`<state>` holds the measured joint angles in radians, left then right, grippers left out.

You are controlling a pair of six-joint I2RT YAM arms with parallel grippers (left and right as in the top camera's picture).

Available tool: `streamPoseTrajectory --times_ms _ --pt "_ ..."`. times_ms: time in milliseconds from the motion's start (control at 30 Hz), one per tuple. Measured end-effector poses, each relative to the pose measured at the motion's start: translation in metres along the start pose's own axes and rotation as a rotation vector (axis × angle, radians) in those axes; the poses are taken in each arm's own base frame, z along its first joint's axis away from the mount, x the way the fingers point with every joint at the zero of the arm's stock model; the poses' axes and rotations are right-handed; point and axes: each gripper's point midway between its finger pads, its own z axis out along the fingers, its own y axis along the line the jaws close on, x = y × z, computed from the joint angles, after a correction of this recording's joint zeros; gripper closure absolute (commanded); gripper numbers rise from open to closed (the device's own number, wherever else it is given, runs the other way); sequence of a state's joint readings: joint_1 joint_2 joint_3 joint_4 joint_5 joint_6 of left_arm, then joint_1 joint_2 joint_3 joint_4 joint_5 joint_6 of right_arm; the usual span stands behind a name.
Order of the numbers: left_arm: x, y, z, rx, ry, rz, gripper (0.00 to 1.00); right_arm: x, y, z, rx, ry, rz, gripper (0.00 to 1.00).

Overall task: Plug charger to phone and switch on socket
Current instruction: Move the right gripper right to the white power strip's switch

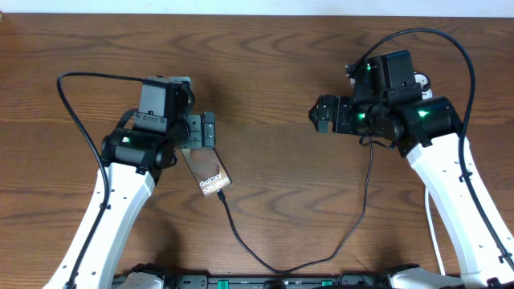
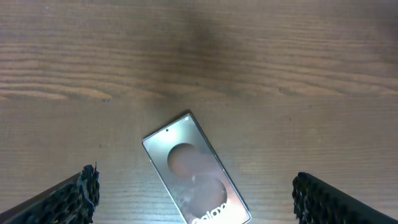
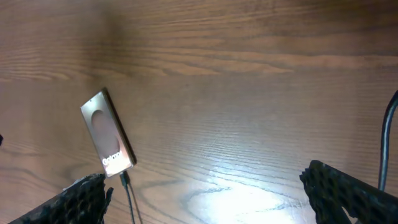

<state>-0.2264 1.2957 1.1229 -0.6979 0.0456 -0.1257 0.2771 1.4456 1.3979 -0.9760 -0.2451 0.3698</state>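
Observation:
The phone (image 1: 210, 177) lies tilted on the wooden table, its bronze face and white lettering up. Its top end sits just under my left gripper (image 1: 201, 130). In the left wrist view the phone (image 2: 196, 171) lies between the wide-open fingers (image 2: 81, 193), untouched. The charger (image 1: 241, 241), a thin black cable, meets the phone's lower end and loops along the front edge up toward my right arm. My right gripper (image 1: 321, 115) hovers open over bare wood, well to the phone's right. Its wrist view shows the phone (image 3: 107, 134) and the charger's plug tip (image 3: 124, 178) at the phone's end. The socket is mostly hidden under my right arm.
A white bit (image 1: 420, 81) peeks out behind the right wrist. A pale cord (image 1: 432, 221) runs along the right arm toward the front edge. A robot cable (image 1: 76, 112) arcs left of the left arm.

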Motion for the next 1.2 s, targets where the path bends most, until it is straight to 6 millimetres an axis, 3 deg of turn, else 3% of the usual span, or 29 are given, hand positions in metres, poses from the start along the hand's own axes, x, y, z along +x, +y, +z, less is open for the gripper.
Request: streamPoseTrajectory --times_ms 167,500,800,1200 --pt "-0.001 0.000 0.000 0.001 -0.004 0.005 0.02 -0.007 -0.013 -0.003 0.016 -0.016 0.022 0.01" --pt "-0.008 -0.002 0.000 0.006 -0.032 0.026 0.02 -0.028 -0.064 -0.022 -0.014 -0.066 0.103 0.01" --pt "-0.009 -0.002 0.000 0.007 -0.036 0.026 0.02 -0.033 -0.110 -0.041 0.002 -0.097 0.169 0.01" --pt "-0.010 -0.002 0.000 0.007 -0.039 0.026 0.02 -0.032 -0.135 -0.049 0.039 -0.108 0.171 0.01"
